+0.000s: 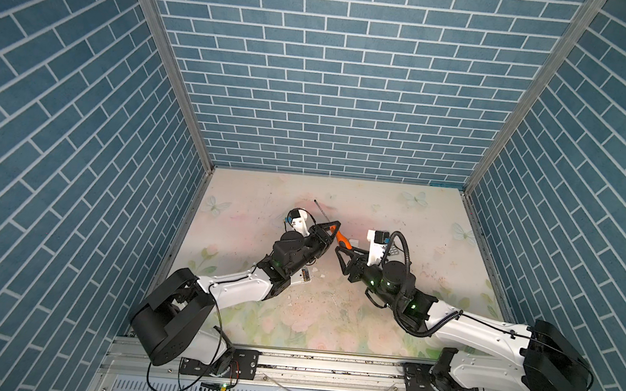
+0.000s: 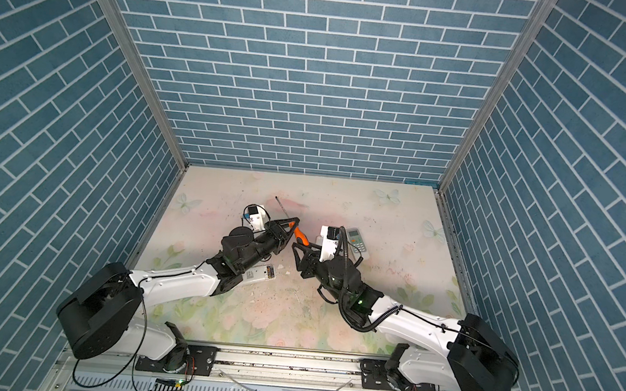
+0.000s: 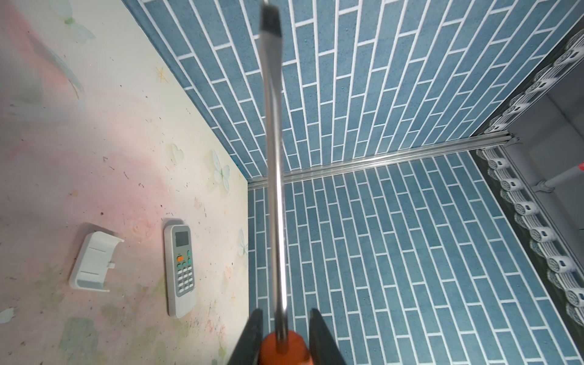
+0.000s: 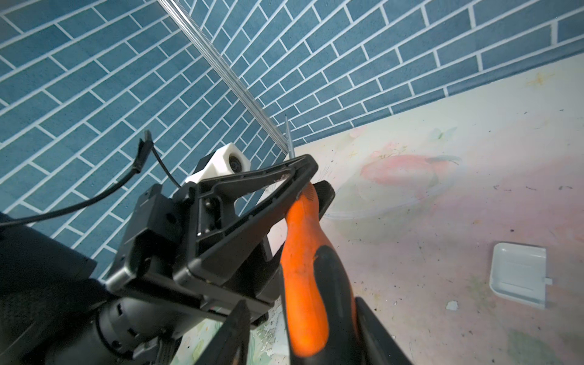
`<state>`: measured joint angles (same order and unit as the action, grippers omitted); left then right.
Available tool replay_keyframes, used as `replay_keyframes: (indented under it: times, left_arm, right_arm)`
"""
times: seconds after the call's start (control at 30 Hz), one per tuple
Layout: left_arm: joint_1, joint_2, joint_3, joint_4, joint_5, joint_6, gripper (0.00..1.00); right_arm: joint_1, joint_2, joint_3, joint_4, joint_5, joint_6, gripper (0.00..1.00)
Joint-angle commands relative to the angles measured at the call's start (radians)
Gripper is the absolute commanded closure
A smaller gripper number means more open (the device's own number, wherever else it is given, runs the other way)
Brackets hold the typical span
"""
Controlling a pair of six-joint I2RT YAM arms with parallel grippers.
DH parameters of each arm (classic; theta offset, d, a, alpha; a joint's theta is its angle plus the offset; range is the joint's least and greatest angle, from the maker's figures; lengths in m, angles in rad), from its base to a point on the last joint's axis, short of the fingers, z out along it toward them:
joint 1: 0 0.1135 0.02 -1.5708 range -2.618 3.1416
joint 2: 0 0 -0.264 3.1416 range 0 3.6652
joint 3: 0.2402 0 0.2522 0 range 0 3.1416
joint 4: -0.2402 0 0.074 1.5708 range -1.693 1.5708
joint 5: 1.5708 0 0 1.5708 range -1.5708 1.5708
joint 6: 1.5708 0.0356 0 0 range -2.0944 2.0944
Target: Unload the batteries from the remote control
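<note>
Blue brick-pattern walls close three sides of a pale floral tabletop (image 1: 390, 307) marked with many dark specks. Near its centre the left gripper (image 3: 286, 319) is clamped on the orange neck of a screwdriver (image 2: 299, 235), whose shaft points to 11 o'clock. The right gripper (image 4: 300, 303) has its jaws either side of the handle's butt; whether they press it cannot be told. At 8 o'clock, half under the left forearm, lies an open remote (image 2: 258, 275). Small gold-dark marks in its end look like the batteries (image 2: 269, 269). The left wrist view shows plainly what the right arm partly hides from above: a face-up remote (image 3: 180, 268) at 2 o'clock and a white cover (image 3: 94, 265) beside it.
</note>
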<state>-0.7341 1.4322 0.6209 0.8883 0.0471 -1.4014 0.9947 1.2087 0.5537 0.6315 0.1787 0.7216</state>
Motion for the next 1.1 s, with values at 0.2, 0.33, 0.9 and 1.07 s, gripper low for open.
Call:
replay_keyframes:
  times: [0.2,0.33,0.9,1.07]
  left_arm:
    - [-0.075,0.067,0.036,0.102,0.022,-0.052,1.0]
    - [-0.097,0.095,0.045,0.131,0.02,-0.064,1.0]
    - [-0.169,0.102,0.032,0.108,0.026,-0.072,1.0]
    - [-0.171,0.097,0.036,0.08,0.037,-0.07,1.0]
  right_arm:
    - [-0.033,0.039,0.099,0.054,-0.043,-0.039,0.57]
    - [-0.039,0.055,0.116,0.042,-0.054,-0.042,0.58]
    - [-0.044,-0.004,0.113,0.003,0.013,-0.141,0.62]
    - [-0.044,-0.024,0.129,-0.031,0.03,-0.197,0.62]
